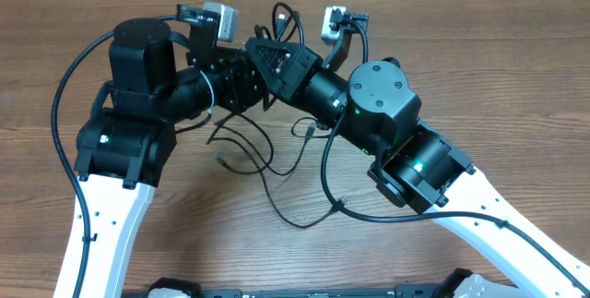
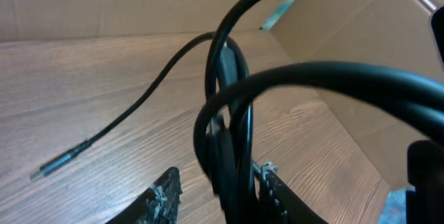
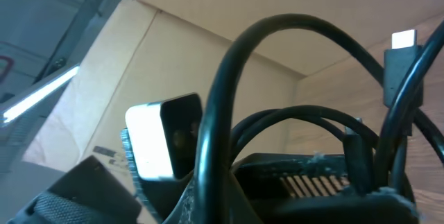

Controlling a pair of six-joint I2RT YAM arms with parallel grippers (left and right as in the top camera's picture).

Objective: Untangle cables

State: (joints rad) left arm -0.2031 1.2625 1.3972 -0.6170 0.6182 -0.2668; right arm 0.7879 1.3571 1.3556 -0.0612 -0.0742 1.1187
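We find the cables (image 2: 232, 120) in two parts. A lifted loop (image 1: 286, 21) is bunched where the two arms meet, close to the middle of the bench's (image 1: 479, 30) far edge. Loose strands (image 1: 261, 164) trail over the wood toward the bench's centre.

The right jaws are closed. In the right wrist view several cords arch up out of them, one ending in a silvery plug (image 3: 404, 41), so we judge that they hold the bundle. The left jaws stand narrowed and straddle the same bundle. In the left wrist view the cords run between the fingers (image 2: 165, 195), with bare wood showing between one finger and the nearest cord, so they are not clamped as far as we can see. A single strand leads off to a plug end (image 2: 59, 165) hanging in the air above the bench.

The step in hand, as we read it, is a second grip, so that the two arms can draw the knot apart. To do it well we should close on one cord only; several sit between the fingers now, and pinching them all would merely shift the tangle. We should grip near the crossing and pull slowly toward the bench's left edge against the right jaws. The free plug must slide through rather than snag. The arms' own thick leads (image 1: 55, 104) should stay out of the loop.
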